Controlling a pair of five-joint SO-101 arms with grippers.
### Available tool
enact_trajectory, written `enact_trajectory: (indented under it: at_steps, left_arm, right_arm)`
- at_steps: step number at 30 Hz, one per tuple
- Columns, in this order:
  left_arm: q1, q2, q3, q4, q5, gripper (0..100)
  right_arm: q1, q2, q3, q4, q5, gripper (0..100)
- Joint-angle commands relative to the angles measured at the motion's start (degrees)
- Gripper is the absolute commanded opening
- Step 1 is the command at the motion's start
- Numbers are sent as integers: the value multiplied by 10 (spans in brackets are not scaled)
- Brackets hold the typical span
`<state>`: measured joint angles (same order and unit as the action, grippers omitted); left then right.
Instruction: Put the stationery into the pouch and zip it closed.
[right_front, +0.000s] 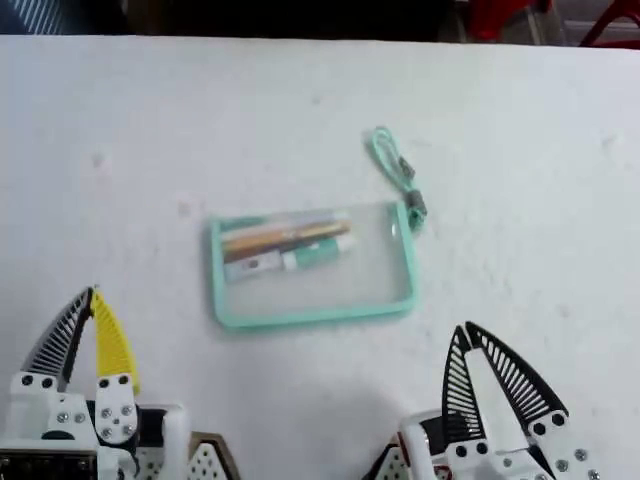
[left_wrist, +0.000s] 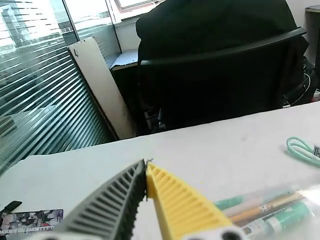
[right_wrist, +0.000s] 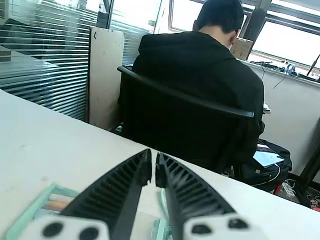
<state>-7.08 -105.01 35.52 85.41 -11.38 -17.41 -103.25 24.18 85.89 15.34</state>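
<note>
High view: a clear pouch (right_front: 312, 265) with mint-green trim lies flat near the middle of the white tabletop (right_front: 130, 150). The stationery (right_front: 288, 245), several pens, lies inside it along the pouch's far side. A green wrist strap (right_front: 393, 165) trails from the pouch's far right corner toward the tabletop's far edge. The left gripper (right_front: 92, 292), with one yellow finger, and the black right gripper (right_front: 466, 328) sit at the near edge, well apart from the pouch. Each has its fingers pressed together on nothing.

Left wrist view: the grey and yellow fingertips meet, with the pens just beyond them and the strap's loop farther off.

Right wrist view: the black fingertips meet above a green corner of the pouch.

The main risk is that the light, slick pouch slides across the tabletop when one gripper tugs it, unless the other pins it down.

Where the zip's slider sits, and so whether the pouch is shut, cannot be made out. Both arms are cut off at the near edge.
</note>
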Motion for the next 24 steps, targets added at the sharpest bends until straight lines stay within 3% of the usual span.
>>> enact_trajectory:
  at_steps: [1, 8, 14, 24]
  left_arm:
    - [3, 2, 21, -50, -6, 24]
    - [6, 2, 207, -159, -2, 24]
    - [7, 3, 346, -257, 29, 24]
    - [7, 3, 526, -382, 32, 27]
  right_arm:
    - [-2, -2, 36, -44, -4, 17]
    - [-1, -1, 227, -161, 6, 17]
    - [-5, -1, 451, -318, 120, 18]
    - [-2, -1, 667, -547, 121, 18]
